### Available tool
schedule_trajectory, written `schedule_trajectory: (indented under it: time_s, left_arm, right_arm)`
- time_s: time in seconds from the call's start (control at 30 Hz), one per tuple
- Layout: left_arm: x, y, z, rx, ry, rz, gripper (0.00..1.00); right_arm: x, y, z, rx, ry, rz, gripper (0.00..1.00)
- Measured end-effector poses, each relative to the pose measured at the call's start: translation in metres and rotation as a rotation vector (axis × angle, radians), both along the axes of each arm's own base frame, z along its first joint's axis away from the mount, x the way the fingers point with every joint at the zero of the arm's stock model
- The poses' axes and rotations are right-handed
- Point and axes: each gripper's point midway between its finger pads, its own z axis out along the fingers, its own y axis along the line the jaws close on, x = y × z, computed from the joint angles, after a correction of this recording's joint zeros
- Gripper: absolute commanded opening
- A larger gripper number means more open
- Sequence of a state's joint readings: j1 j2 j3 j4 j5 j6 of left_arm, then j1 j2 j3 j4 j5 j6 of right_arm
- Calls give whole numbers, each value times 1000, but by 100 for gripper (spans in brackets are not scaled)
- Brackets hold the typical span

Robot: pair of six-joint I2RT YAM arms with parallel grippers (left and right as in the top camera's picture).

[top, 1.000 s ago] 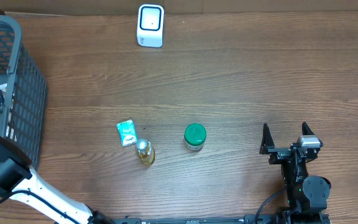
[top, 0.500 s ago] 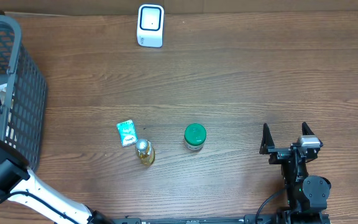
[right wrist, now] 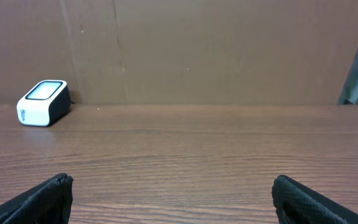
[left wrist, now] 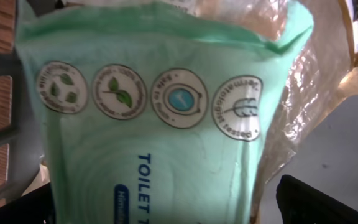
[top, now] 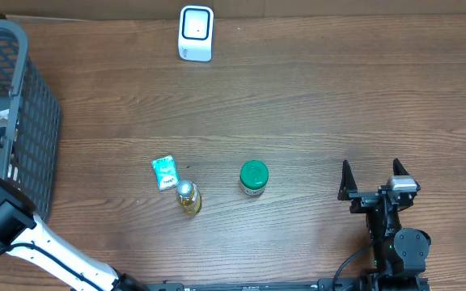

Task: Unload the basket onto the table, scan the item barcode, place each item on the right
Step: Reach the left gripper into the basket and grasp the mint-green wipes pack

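Observation:
A pale green pack of toilet tissue (left wrist: pixel 148 124) with round eco marks fills the left wrist view, lying inside the grey basket (top: pixel 31 137). My left gripper (left wrist: pixel 179 208) stands open down in that basket, one dark finger on each side of the pack; I cannot tell whether they touch it. The white barcode scanner (top: pixel 196 33) stands at the table's far edge, also visible as the scanner (right wrist: pixel 42 102) at far left. My right gripper (top: pixel 370 179) rests open near the front right, nothing between its fingers (right wrist: pixel 48 196).
On the table lie a small green packet (top: pixel 164 172), a bottle with a silver cap (top: pixel 188 196) and a green-lidded jar (top: pixel 254 178). Crinkled clear plastic wrap (left wrist: pixel 303 93) sits beside the pack in the basket. A cardboard wall (right wrist: pixel 216 50) backs the table.
The left gripper has shifted slightly toward the near side inside the basket. The right arm and the things on the table have not moved.

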State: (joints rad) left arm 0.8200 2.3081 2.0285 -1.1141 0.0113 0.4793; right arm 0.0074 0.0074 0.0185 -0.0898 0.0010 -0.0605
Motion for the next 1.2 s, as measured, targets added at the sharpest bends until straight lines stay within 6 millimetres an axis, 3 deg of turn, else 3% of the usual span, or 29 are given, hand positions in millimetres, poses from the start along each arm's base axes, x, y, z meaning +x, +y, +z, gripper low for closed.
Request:
schedule_trajectory:
  time_s: [0.17, 0.47, 0.53, 0.67, 0.7, 1.2]
  left_arm:
    - [4, 4, -2, 18, -16, 1, 100]
    - [-3, 8, -23, 69, 21, 6, 99]
    - [-3, 8, -23, 73, 17, 7, 90]
    - [-1, 8, -23, 85, 19, 1, 52]
    - [0, 9, -22, 95, 20, -4, 49]
    - [6, -9, -16, 141, 108, -41, 44]
  right_arm:
    - [0, 0, 0, 0, 0, 0, 100]
    - [0, 0, 0, 0, 0, 0, 99]
    - [0, 0, 0, 0, 1, 0, 100]
    - [0, 0, 0, 0, 0, 0, 100]
    - [0, 0, 0, 0, 0, 0, 100]
    - [0, 0, 0, 0, 0, 0, 100]
